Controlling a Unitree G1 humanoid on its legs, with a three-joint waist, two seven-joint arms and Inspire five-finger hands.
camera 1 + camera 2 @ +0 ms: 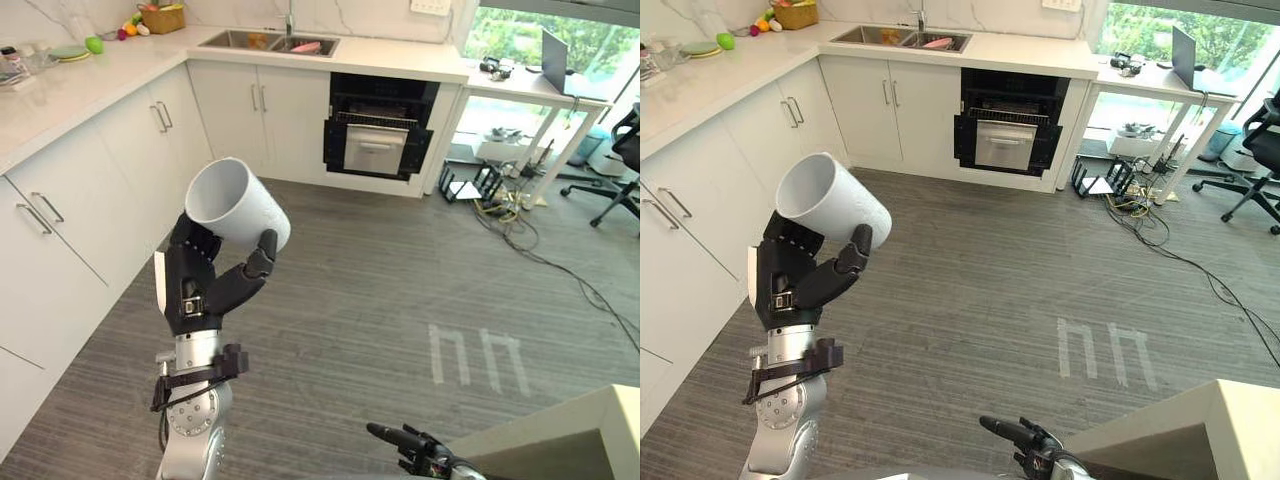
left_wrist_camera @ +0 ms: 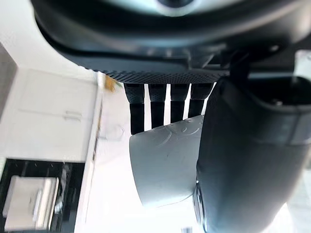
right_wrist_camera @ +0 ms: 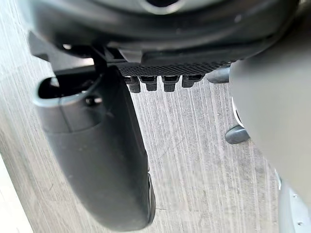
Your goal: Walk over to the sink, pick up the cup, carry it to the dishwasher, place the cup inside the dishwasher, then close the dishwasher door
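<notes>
Left hand (image 1: pixel 205 285) raised at 9 o'clock of the eye views, over the grey plank floor (image 1: pixel 400 290). It holds the white cup (image 1: pixel 240 205), tilted, with the open mouth turned toward 10 o'clock. The cup is in the air, well apart from the sink (image 1: pixel 268 42) at 12 o'clock on the far bench (image 1: pixel 400 55). It is also well apart from the dark dishwasher (image 1: pixel 380 125) under that bench at 1 o'clock.

Eye views give the cup's mouth and tilt. The left wrist view gives the grip: fingers (image 2: pixel 158 107) in a row curled behind the cup wall, thumb across its near side.

Right hand (image 1: pixel 415 452) low at 5 o'clock. The right wrist view has floor past it and nothing held; the fingers are spread.
</notes>
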